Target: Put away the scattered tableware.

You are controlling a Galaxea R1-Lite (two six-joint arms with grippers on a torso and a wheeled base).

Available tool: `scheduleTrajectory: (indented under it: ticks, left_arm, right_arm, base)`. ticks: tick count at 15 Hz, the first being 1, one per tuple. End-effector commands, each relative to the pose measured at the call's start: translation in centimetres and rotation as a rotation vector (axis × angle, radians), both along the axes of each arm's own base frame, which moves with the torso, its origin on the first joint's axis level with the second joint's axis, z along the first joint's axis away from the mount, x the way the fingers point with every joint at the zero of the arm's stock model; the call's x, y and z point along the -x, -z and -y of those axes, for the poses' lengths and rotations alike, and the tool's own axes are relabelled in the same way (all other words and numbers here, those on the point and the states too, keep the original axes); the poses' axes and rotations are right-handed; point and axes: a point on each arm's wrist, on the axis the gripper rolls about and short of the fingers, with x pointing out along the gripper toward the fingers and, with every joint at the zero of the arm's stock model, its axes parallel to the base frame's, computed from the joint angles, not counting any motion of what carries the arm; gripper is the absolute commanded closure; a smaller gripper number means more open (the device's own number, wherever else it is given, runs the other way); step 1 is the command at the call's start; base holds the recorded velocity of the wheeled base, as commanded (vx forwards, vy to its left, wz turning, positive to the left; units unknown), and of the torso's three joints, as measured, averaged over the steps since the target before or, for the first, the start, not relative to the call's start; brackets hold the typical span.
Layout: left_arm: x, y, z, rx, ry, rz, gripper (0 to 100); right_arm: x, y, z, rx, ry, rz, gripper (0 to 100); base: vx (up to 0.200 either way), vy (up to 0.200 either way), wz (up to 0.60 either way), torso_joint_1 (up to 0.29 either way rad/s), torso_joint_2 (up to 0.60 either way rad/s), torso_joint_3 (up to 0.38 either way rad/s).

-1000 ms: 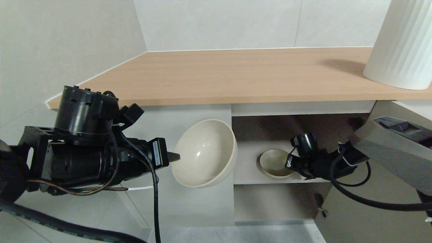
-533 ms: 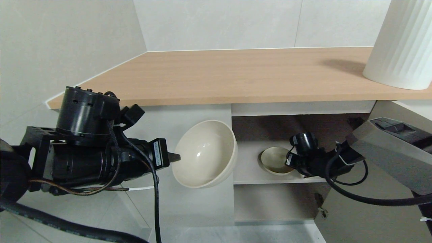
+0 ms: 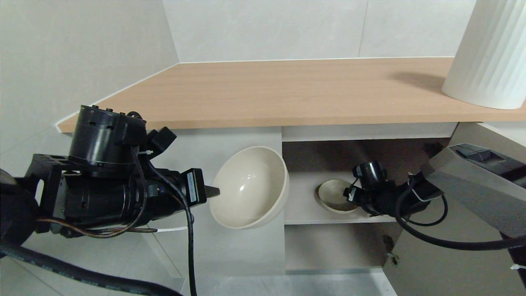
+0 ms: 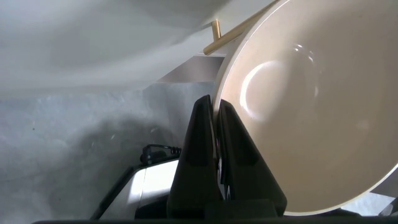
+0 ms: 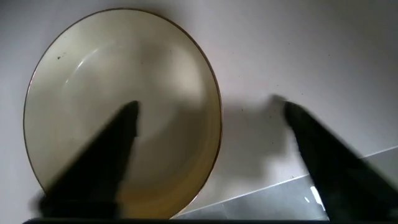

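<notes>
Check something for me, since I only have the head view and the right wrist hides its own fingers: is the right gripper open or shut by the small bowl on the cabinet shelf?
Observer: Open. The right wrist view shows the right gripper with its fingers wide apart.
Operator: Where do they sit?
Observer: One finger is over the inside of the small bowl and the other is over the bare shelf, with the rim between them.
Operator: And the left grip?
Observer: The left wrist view shows the left gripper shut on the rim of the large bowl, one finger on each side.
</notes>
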Motion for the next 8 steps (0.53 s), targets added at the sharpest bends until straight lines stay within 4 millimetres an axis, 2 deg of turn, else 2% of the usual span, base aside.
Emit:
scheduleTrajectory:
  ticks: [1,4,6,7,8]
  left_arm:
    - [0.0,0.0,0.0,0.000,0.000,-0.001,100]
    - [-0.1,0.2,0.1,-0.002,0.000,-0.005,100]
    - [-0.7,1.2,0.5,-0.020,0.004,-0.041,100]
    - [-0.8,1.4,0.6,-0.025,0.003,-0.047,100]
    - [-1.1,2.1,1.1,-0.041,0.009,-0.069,100]
  right_arm:
    - [0.0,-0.3,0.0,-0.004,0.001,0.007,0]
    - [0.4,-1.0,0.1,-0.008,-0.004,0.008,0]
    - [2.9,-4.1,0.0,-0.048,-0.066,0.020,0]
    - [3.4,-4.8,-0.2,-0.063,-0.090,0.023,0]
    - [5.6,-7.0,-0.5,-0.128,-0.189,0.025,0]
  base:
    - [0.000,0.000,0.00,0.000,0.00,0.000]
    - [0.000,0.000,0.00,0.000,0.00,0.000]
    - [0.000,0.000,0.00,0.000,0.00,0.000]
    - [0.000,0.000,0.00,0.000,0.00,0.000]
    - [0.000,0.000,0.00,0.000,0.00,0.000]
